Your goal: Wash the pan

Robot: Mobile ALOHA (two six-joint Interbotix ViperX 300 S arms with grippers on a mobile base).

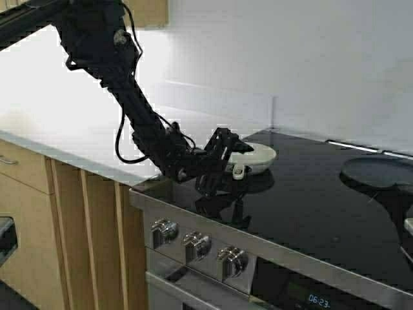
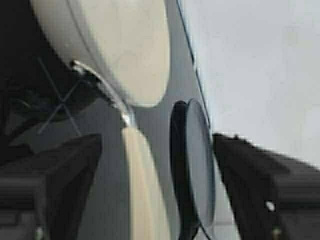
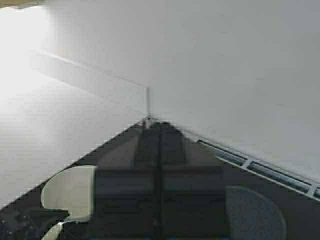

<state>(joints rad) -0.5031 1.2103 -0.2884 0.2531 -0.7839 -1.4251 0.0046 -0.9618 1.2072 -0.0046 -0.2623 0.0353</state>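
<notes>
Pan (image 1: pixel 257 155) sits on stove (image 1: pixel 310 194), back left corner. My left gripper (image 1: pixel 227 157) is at its handle (image 2: pixel 142 190), fingers (image 2: pixel 55 185) apart either side. Right gripper (image 3: pixel 159 200): fingers together.

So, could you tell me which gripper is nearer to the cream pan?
Left. The left gripper is at the pan, open around its handle. The right gripper is not in the high view.

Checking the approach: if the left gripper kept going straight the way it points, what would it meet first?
Probably the pan's handle, which already lies between the open fingers of the left gripper. Beyond it comes the pan bowl; depth is hard to judge.
</notes>
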